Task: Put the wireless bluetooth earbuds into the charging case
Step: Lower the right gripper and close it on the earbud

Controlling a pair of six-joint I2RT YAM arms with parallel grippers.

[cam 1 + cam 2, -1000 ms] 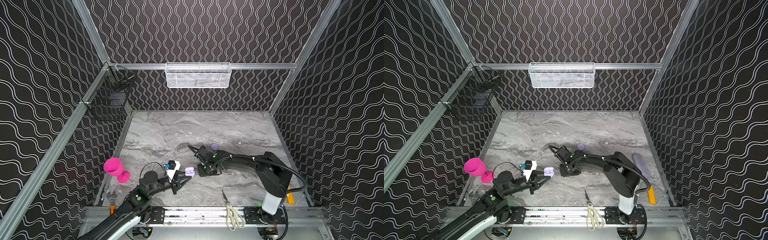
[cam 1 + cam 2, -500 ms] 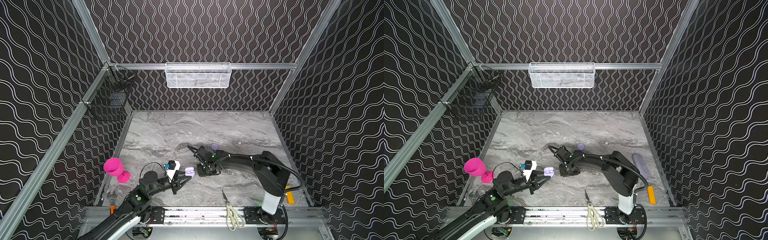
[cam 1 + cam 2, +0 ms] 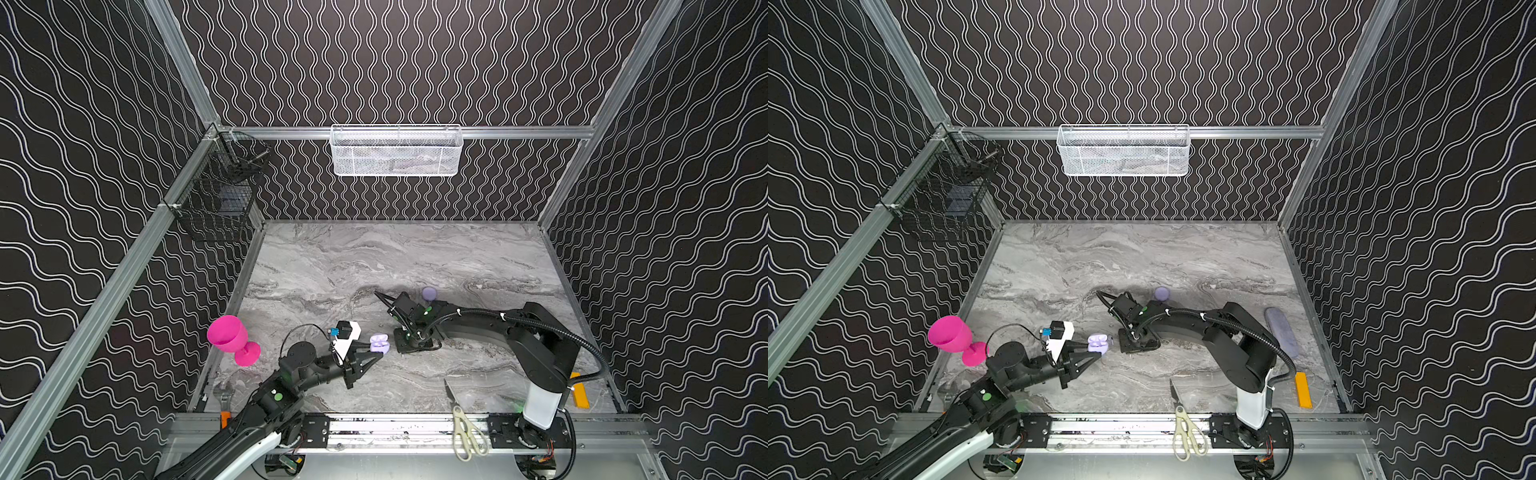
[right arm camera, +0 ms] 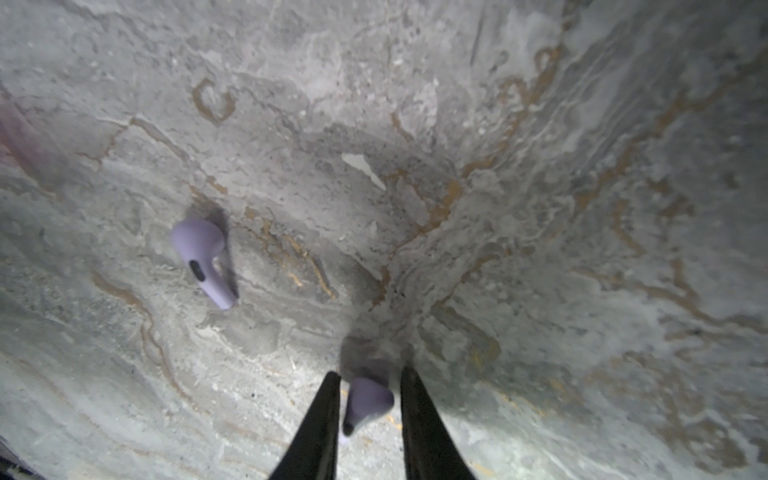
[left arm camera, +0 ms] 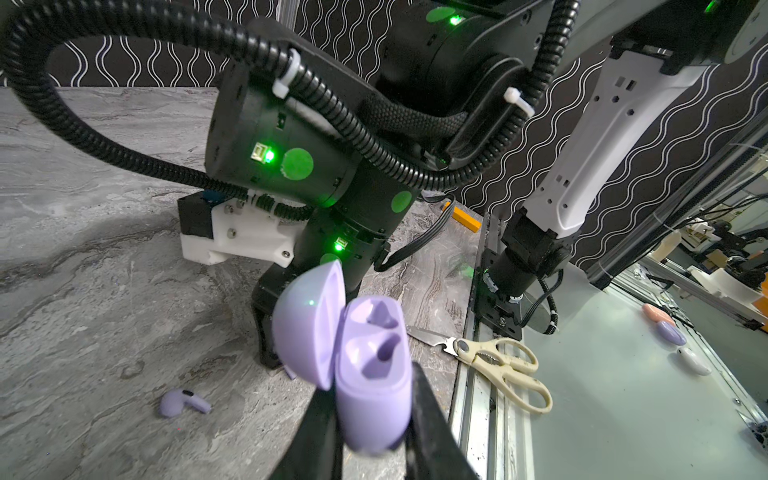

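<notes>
My left gripper [image 5: 372, 401] is shut on the lavender charging case [image 5: 370, 374], held well above the table with its lid swung open and both sockets empty. In both top views the case [image 3: 378, 343] [image 3: 1099, 343] sits at the tip of the left gripper [image 3: 369, 356]. My right gripper [image 3: 415, 347] points straight down at the table beside it. One lavender earbud [image 4: 368, 401] lies between its fingers [image 4: 409, 390], with slim gaps on both sides. A second earbud [image 4: 203, 262] [image 5: 183, 403] lies loose on the marble nearby.
A pink goblet [image 3: 230, 336] stands at the left edge. Scissors [image 3: 463, 424] lie on the front rail. A lavender puck [image 3: 429, 293] sits behind the right arm. An orange block [image 3: 579, 390] and a grey-lavender oblong [image 3: 1281, 332] lie at the right. Wire baskets [image 3: 395, 151] hang on the walls.
Both arms stay where they were. The right gripper's fingers have drawn a little closer round the earbud.
</notes>
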